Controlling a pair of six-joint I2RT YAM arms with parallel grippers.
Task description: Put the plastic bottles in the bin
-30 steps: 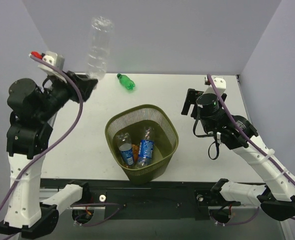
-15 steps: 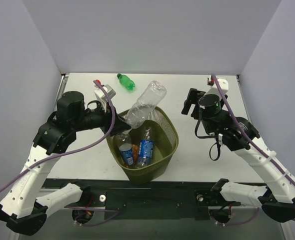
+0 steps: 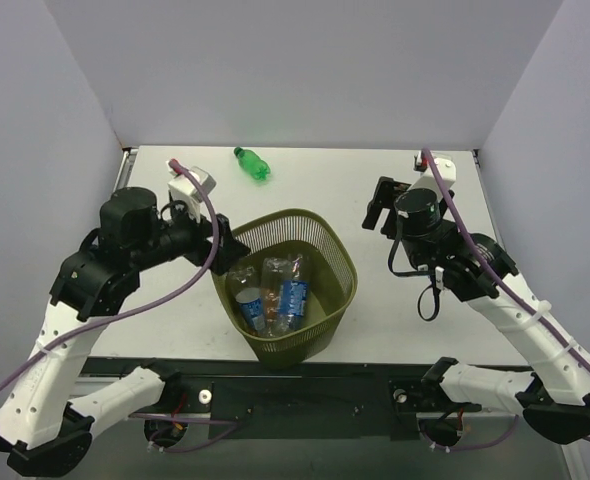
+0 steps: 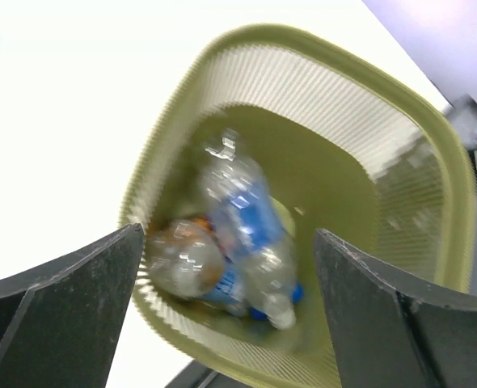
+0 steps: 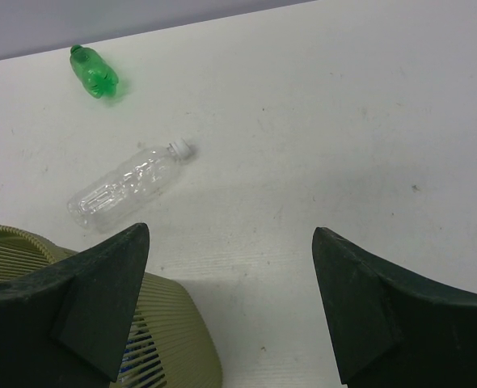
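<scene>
The olive-green mesh bin (image 3: 337, 254) stands mid-table with several plastic bottles (image 3: 292, 296) inside, clear ones with blue labels. My left gripper (image 3: 227, 238) hovers at the bin's left rim, open and empty. From the left wrist, the bin (image 4: 335, 105) and the bottles (image 4: 242, 206) show between the spread fingers (image 4: 101, 283). A green bottle (image 3: 252, 164) lies at the back of the table. My right gripper (image 3: 379, 205) is open and empty, right of the bin. Its view shows the green bottle (image 5: 94, 73) and a clear white-capped bottle (image 5: 131, 188) lying on the table.
White walls close the table at the back and on both sides. The bin's corner (image 5: 174, 331) sits just below my right gripper's left finger. The arm bases and a black rail run along the near edge (image 3: 305, 395).
My left arm swung down from high at the back left to the bin's rim with a clear bottle, then opened; the bottle now lies in the bin. The right arm stayed still.
</scene>
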